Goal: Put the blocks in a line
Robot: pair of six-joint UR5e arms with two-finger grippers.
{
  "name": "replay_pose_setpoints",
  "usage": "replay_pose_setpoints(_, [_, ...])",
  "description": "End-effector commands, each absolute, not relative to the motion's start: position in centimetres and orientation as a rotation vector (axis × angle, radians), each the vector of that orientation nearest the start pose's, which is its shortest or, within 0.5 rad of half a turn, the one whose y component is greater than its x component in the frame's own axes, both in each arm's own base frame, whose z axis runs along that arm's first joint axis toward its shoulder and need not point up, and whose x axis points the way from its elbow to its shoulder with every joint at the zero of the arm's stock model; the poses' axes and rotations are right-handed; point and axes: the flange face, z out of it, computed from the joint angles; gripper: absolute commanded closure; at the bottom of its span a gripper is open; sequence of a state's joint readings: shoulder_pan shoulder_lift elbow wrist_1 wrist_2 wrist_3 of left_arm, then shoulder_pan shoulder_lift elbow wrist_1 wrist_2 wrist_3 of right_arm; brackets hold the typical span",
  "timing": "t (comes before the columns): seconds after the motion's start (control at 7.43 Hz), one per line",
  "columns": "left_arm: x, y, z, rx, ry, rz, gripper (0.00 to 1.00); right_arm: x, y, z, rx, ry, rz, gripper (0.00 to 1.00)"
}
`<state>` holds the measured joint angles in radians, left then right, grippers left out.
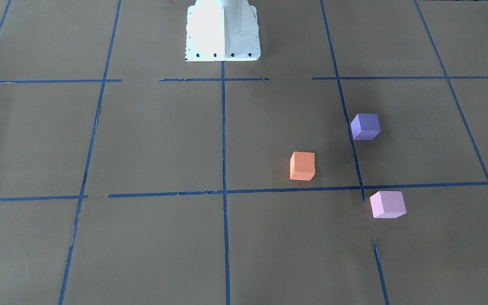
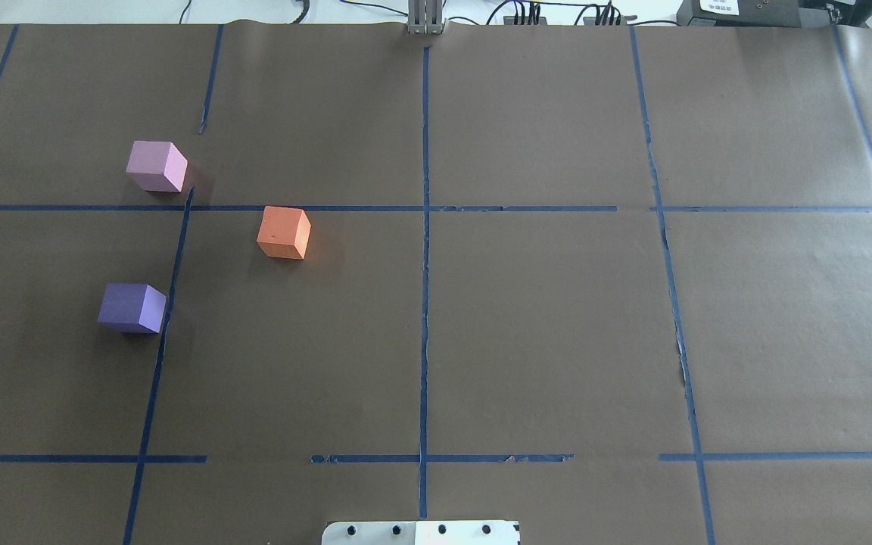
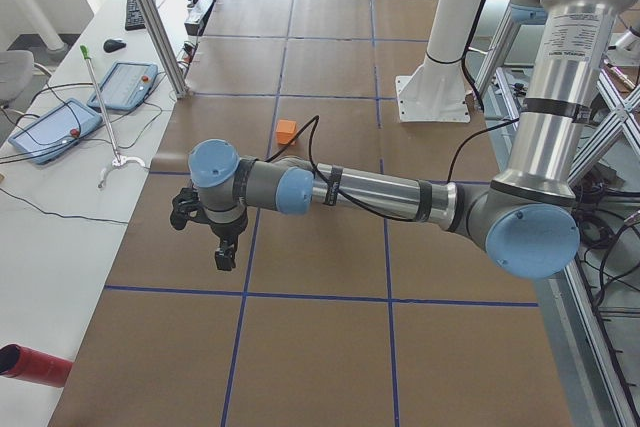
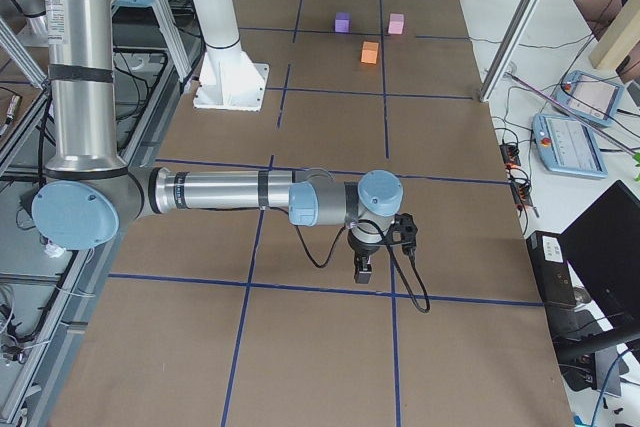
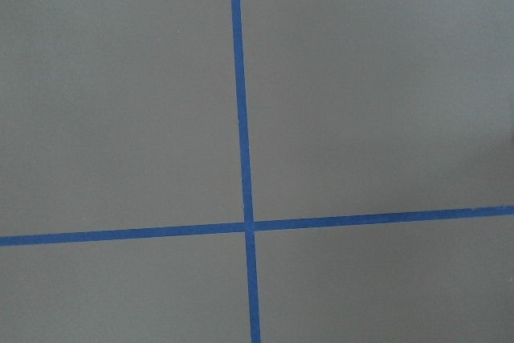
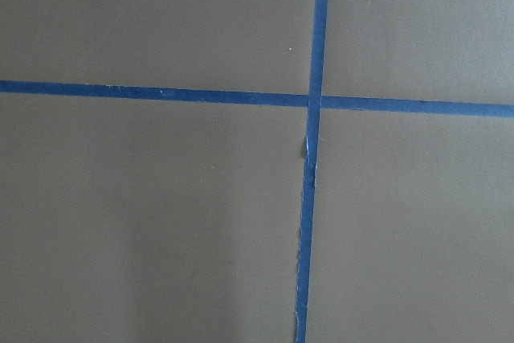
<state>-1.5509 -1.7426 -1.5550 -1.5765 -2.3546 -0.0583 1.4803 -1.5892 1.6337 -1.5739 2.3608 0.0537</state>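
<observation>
Blocks are lying free, apart from both arms' tools. The left end effector (image 3: 225, 259) and right end effector (image 4: 363, 272) are hanging over bare worktop (image 2: 557, 341), showing only in side views, so I cannot tell whether either is released or clenched.

On the robot's left side, the pink block (image 2: 156, 166) is sitting farthest, the purple block (image 2: 132, 308) nearest, and the orange block (image 2: 283, 233) between them, off to the right.

They are looking light, slightly soft and grippy, so pinching two opposite flat faces at mid-height is looking safest.

Wrist cameras are showing only tape lines (image 5: 241, 118).
</observation>
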Motion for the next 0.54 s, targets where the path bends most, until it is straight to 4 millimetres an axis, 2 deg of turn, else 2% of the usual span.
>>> replay_pose_setpoints(0.0, [-5.2, -56.9, 57.5, 0.125, 0.787, 0.03, 0.0, 1.8, -49.0, 63.6, -0.018, -0.791, -0.051, 0.0])
replay_pose_setpoints(0.4, [-5.2, -56.3, 60.0, 0.082, 0.786, 0.018, 0.0, 1.8, -49.0, 63.6, -0.019, -0.791, -0.051, 0.0])
